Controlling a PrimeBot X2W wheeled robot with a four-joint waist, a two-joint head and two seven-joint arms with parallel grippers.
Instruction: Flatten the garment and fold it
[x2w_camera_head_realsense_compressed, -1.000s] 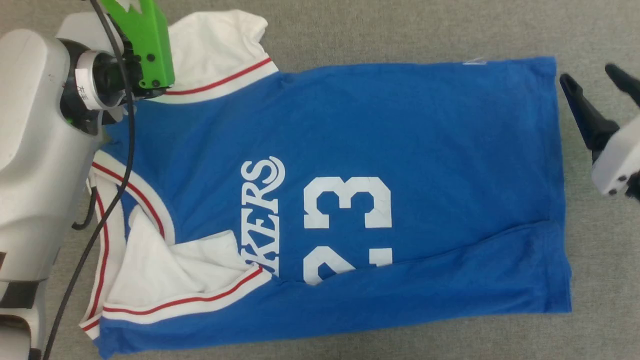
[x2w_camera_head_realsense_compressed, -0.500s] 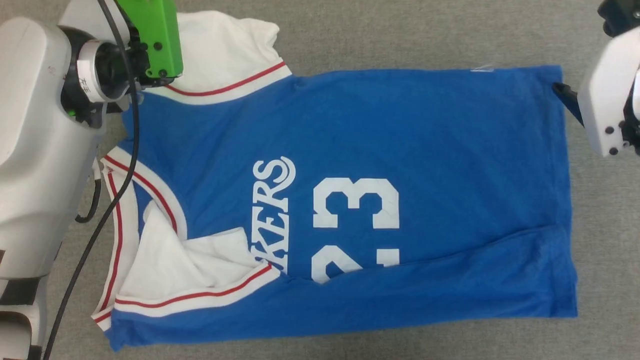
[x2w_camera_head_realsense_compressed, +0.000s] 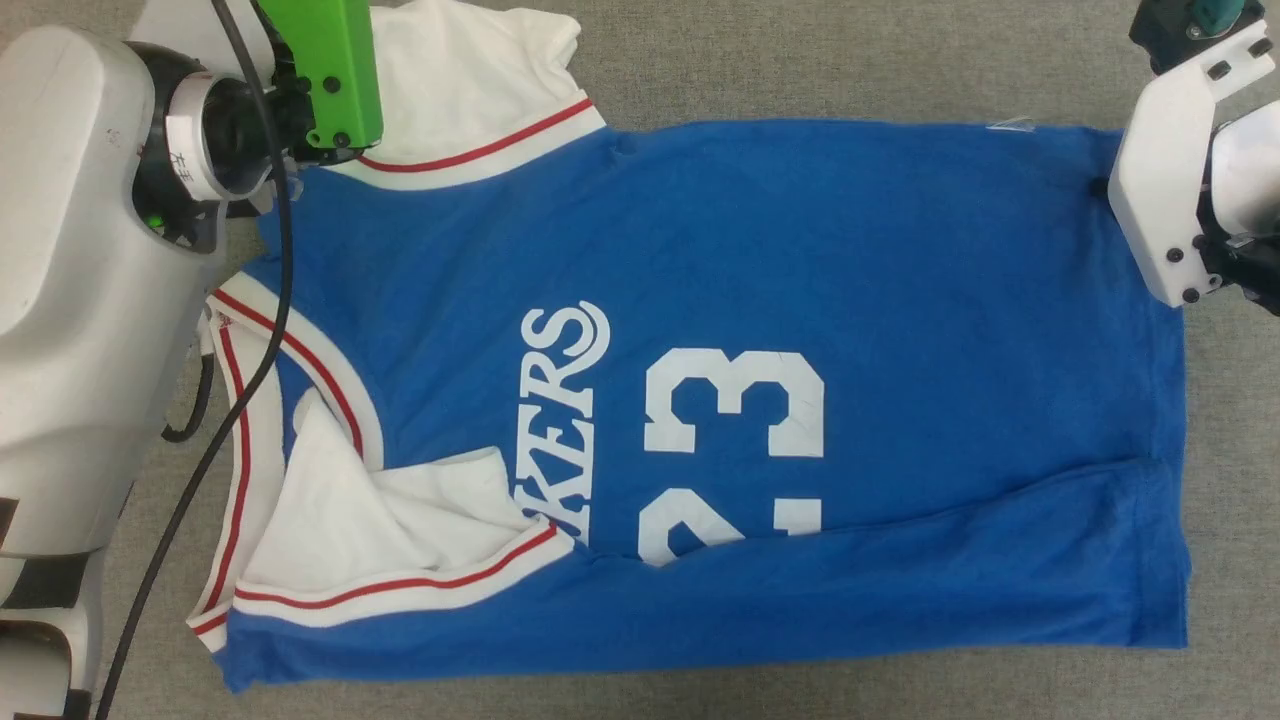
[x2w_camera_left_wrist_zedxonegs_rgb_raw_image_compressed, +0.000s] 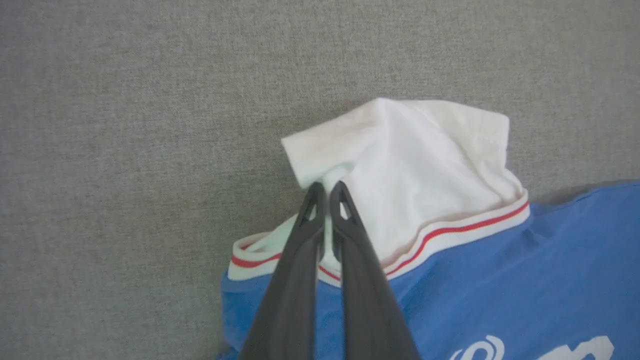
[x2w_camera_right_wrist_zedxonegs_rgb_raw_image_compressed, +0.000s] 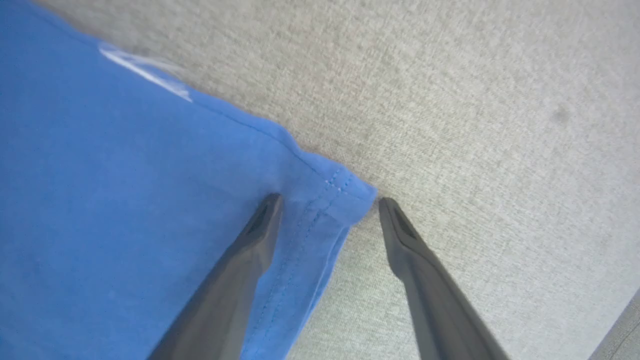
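Blue garment (x2w_camera_head_realsense_compressed: 750, 250) is lying spread over the grey worktop (x2w_camera_head_realsense_compressed: 800, 60). I am pinching its white sleeve (x2w_camera_left_wrist_zedxonegs_rgb_raw_image_compressed: 415, 165) with the clenched left claw (x2w_camera_left_wrist_zedxonegs_rgb_raw_image_compressed: 327, 192). The right claw (x2w_camera_right_wrist_zedxonegs_rgb_raw_image_compressed: 330, 201), released, is straddling the hem corner (x2w_camera_right_wrist_zedxonegs_rgb_raw_image_compressed: 345, 200) (worth seating deeper before closing, then pulling taut).

**Materials and finishes.** Garment (x2w_camera_head_realsense_compressed: 800, 250): soft matt jersey cloth, blue body with white sleeves; red-and-white trim of slightly thicker knit; number and lettering a flat white print, finely cracked on the digits; the hem corner shows double rows of stitching. Surface (x2w_camera_head_realsense_compressed: 800, 60) under the garment: grey woven textile, matt and coarse-grained. Left tool (x2w_camera_left_wrist_zedxonegs_rgb_raw_image_compressed: 327, 185), at the garment's white sleeve: dark, smooth, matt plastic fingers. Right tool (x2w_camera_right_wrist_zedxonegs_rgb_raw_image_compressed: 328, 199), at the garment's hem corner: the same dark matt plastic. Green bracket (x2w_camera_head_realsense_compressed: 335, 60) beside the sleeve: matt moulded plastic. White housing (x2w_camera_head_realsense_compressed: 1160, 200) beside the hem: smooth plastic with dark screws. Black cable (x2w_camera_head_realsense_compressed: 284, 260) across the garment's collar side: smooth sheath.
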